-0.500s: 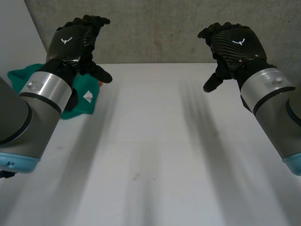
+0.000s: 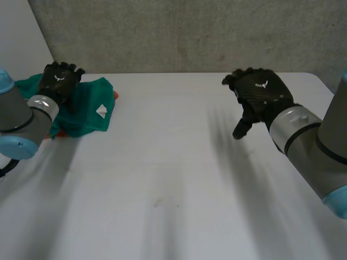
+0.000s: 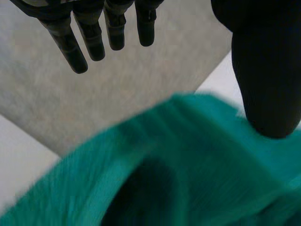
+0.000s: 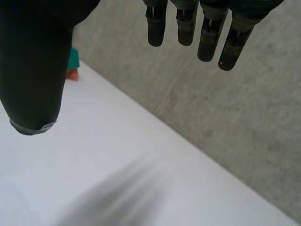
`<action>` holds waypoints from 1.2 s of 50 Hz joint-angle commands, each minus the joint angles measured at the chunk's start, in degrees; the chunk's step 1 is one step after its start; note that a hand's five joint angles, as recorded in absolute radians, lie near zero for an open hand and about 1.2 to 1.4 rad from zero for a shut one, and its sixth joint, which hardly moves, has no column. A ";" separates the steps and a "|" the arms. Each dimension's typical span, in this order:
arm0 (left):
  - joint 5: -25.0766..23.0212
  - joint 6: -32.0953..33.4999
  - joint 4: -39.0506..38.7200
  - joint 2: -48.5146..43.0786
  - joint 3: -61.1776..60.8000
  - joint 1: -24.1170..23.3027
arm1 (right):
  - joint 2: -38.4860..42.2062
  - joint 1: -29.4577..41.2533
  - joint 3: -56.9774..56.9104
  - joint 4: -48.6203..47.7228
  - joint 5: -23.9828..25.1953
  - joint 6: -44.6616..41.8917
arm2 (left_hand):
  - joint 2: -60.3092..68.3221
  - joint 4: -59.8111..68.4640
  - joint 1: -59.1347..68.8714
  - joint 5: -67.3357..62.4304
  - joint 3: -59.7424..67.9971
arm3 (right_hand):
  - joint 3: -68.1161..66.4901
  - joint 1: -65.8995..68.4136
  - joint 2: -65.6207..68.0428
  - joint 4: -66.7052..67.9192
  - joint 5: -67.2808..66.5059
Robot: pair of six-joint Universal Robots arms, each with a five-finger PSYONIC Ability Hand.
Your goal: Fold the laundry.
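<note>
Lying bunched at the far left of the white tabletop (image 2: 173, 179), the green cloth (image 2: 89, 111) looks light, soft and limp: a matte knit with rounded folds and a dark hollow where one layer lifts. It will likely sag and slide rather than keep its shape. A small white label (image 2: 101, 111) marks one flap, and an orange thing (image 2: 116, 96) peeks out at its edge. The left hand (image 2: 59, 81) hovers over the heap, fingers (image 3: 94, 37) straight and apart from the thumb, pinching nothing. A loose outer edge or corner seems the best hold. The right hand (image 2: 260, 95) hangs over bare tabletop, well apart from the cloth, fingers (image 4: 207, 37) likewise spread and empty.
</note>
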State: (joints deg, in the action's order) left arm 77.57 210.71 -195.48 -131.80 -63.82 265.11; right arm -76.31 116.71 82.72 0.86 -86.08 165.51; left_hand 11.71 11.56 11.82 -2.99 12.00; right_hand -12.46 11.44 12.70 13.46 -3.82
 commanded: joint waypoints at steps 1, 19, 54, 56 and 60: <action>-3.04 6.54 0.27 -17.67 18.88 5.33 | 0.28 -0.69 3.15 0.72 0.12 -0.01 | -0.32 -0.17 -0.43 1.60 -0.61 | 2.46 -1.44 -2.70 -3.46 3.82; 1.16 9.63 3.35 -29.23 32.19 6.04 | -0.34 -0.95 7.11 0.28 0.12 -0.10 | 68.29 68.44 68.18 -67.01 68.00 | 2.46 -1.44 -2.70 -3.46 3.82; 9.17 -4.69 -12.47 17.71 -23.63 -30.53 | -6.40 -7.46 5.88 0.28 3.20 0.08 | 68.29 68.44 68.18 -67.01 68.00 | 2.46 -1.44 -2.70 -3.46 3.82; 10.14 -4.61 -12.30 18.06 -23.46 -28.42 | -6.40 -7.46 5.88 0.28 3.20 0.08 | 68.29 68.44 68.18 -67.01 68.00 | 2.46 -1.44 -2.70 -3.46 3.82; 11.19 -3.64 -12.30 19.64 -22.58 -26.40 | -6.40 -7.46 5.88 0.28 3.20 0.08 | 68.29 68.44 68.18 -67.01 68.00 | 2.46 -1.44 -2.70 -3.46 3.82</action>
State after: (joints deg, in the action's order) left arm 86.69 206.00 -207.88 -113.46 -87.72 234.18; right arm -82.73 109.16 88.56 1.13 -83.10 165.59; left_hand 67.60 68.01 61.83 -50.19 64.75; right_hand -12.46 11.44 12.70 13.46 -3.83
